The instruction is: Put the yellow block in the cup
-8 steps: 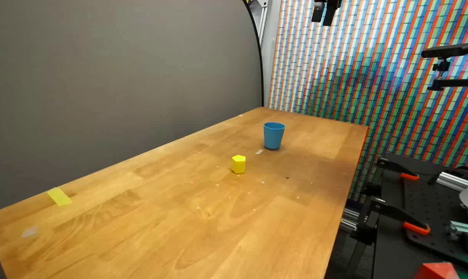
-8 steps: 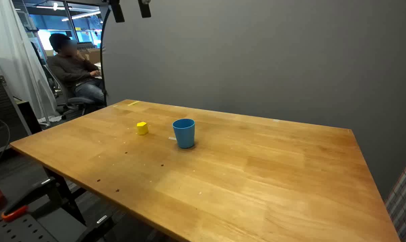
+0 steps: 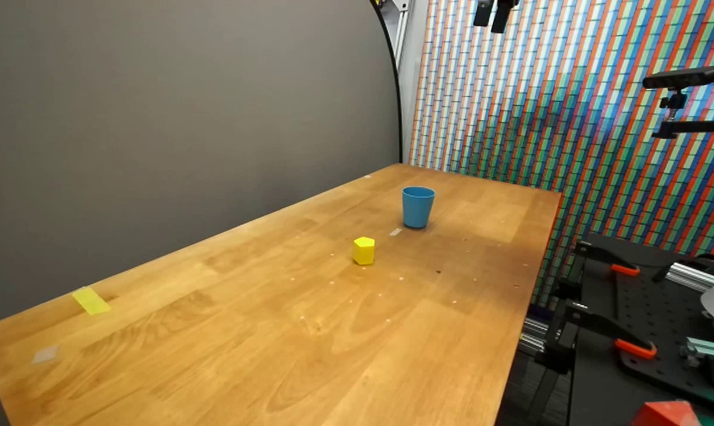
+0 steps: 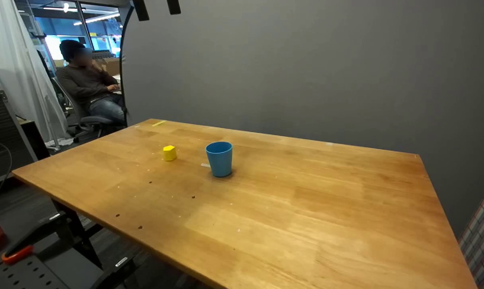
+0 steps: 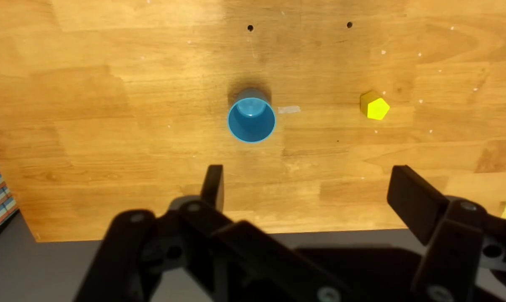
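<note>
The yellow block [image 3: 364, 251] is a small five-sided piece standing on the wooden table. It also shows in an exterior view [image 4: 169, 153] and in the wrist view [image 5: 376, 107]. The blue cup [image 3: 417, 207] stands upright a short way from the block. It also shows in an exterior view [image 4: 220, 159]. The wrist view looks down into the cup [image 5: 251, 121], which holds nothing. My gripper [image 5: 307, 167] is open and empty. It is high above the table; only its fingertips show at the top edge in both exterior views [image 3: 490, 19] [image 4: 158, 11].
The wooden table [image 4: 306, 224] bears a flat yellow tape patch [image 3: 91, 300] near its edge and a small pale tape piece [image 5: 289, 109] beside the cup. Black clamps with orange parts [image 3: 617, 337] sit beside the table. A grey screen [image 4: 306, 72] stands along the table's edge.
The gripper has moved slightly upward in both exterior views. The block and the cup have not moved.
</note>
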Controlling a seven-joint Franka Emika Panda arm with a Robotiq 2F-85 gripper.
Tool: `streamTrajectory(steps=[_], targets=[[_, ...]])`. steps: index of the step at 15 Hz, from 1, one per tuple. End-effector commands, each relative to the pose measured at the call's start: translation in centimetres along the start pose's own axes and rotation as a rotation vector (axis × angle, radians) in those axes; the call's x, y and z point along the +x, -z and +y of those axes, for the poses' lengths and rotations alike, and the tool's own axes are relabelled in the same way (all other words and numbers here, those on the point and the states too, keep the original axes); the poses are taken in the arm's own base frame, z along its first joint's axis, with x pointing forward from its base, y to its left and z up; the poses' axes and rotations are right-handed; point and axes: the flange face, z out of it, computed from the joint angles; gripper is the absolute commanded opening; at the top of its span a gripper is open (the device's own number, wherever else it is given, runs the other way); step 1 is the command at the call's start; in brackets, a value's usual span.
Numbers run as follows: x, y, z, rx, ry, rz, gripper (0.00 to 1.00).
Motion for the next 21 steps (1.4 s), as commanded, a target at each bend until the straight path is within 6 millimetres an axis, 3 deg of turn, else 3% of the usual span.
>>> streamTrajectory(steps=[1, 3, 7, 9, 12, 16, 18, 21], targets=[[0.7, -0.5, -0.1, 0.025, 0.003, -0.004, 1.0], [2.9, -2.0, -2.4, 0.055, 0.009, -0.005, 1.0], [7.5, -6.4, -9.6, 0.238, 0.069, 0.005, 1.0], [8.8, -10.6, -13.4, 0.251, 0.111, -0.04, 1.0], [9.9, -17.3, -17.4, 0.215, 0.167, -0.115, 1.0], [10.3, -24.7, -19.8, 0.104, 0.212, -0.164, 1.0], [10.4, -28.1, -19.8, 0.045, 0.226, -0.183, 1.0], [10.3, -31.3, -20.0, 0.014, 0.203, -0.216, 1.0]])
